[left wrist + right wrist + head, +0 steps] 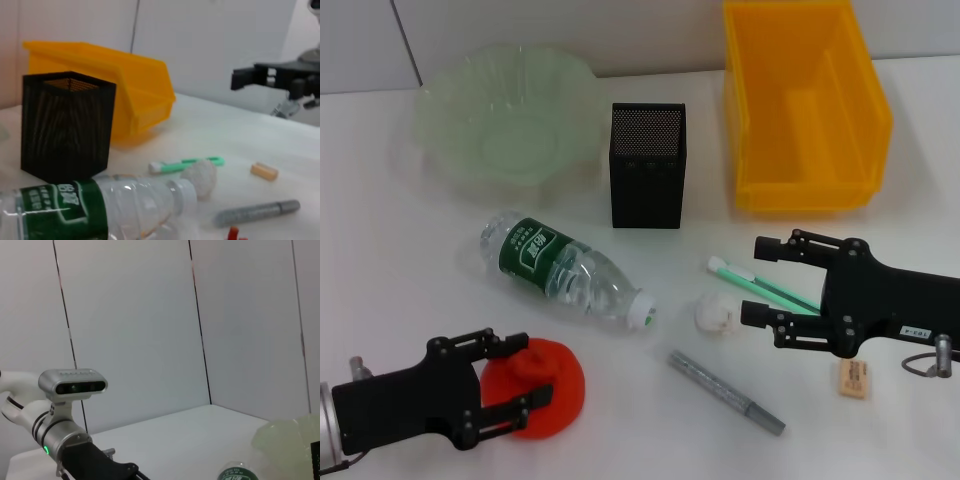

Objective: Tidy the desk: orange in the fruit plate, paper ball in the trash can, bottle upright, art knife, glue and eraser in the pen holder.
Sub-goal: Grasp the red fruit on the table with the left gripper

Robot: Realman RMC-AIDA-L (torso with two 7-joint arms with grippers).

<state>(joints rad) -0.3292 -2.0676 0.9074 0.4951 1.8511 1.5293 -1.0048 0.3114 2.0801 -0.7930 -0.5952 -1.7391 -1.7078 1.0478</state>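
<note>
**Two grippers poised over a cluttered desk**

The left gripper (525,375), at the near left, has its fingers spread around the orange (542,388), which rests on the white table (410,270). The right gripper (760,282), at the right, hangs with jaws apart over the green art knife (760,281), gripping nothing. The paper ball (716,315) lies just beside it, with the bottle (563,269) on its side to the left. A grey glue stick (725,391) sits near the front; the eraser (854,379) lies partly under the right arm. Farther back stand the pale green fruit plate (505,112), the black mesh pen holder (647,165) and the yellow trash can (804,105).
</note>
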